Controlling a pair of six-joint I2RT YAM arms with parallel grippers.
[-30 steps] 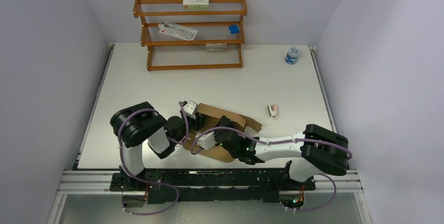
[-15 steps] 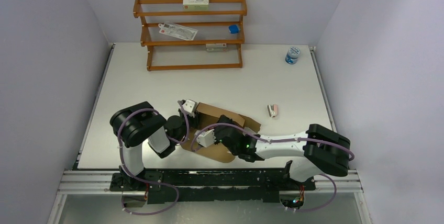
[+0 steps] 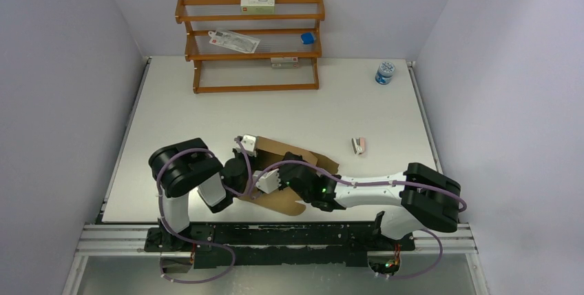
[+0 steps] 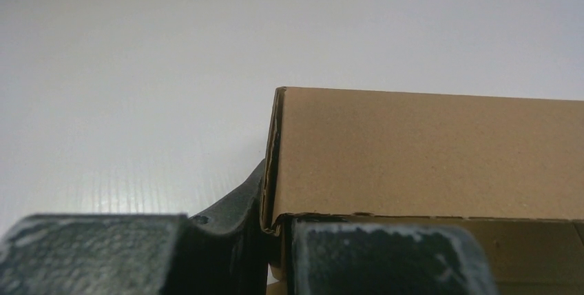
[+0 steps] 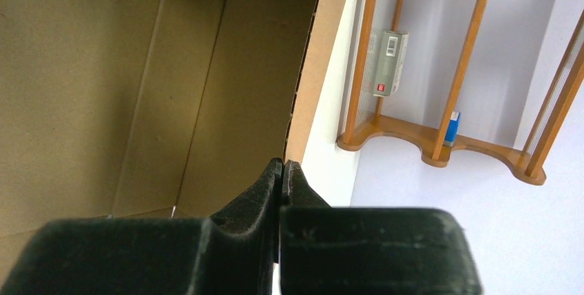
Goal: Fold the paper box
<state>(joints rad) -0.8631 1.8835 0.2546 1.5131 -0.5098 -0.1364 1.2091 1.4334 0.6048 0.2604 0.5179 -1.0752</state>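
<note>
The paper box is plain brown cardboard, partly folded, lying near the table's front edge between both arms. My left gripper is at its left end. In the left wrist view the left gripper is shut on the corner of an upright cardboard wall. My right gripper reaches in from the right over the box. In the right wrist view its fingers are closed on the thin edge of a side wall, with the box's inside to the left.
A wooden rack with printed cartons and a small blue item stands at the back; it also shows in the right wrist view. A blue-lidded jar is at the back right. A tiny pink-and-white item lies right of the box.
The box has shifted a little left, with both grippers on it. The right gripper moved left; the left arm's elbow moved slightly right.
</note>
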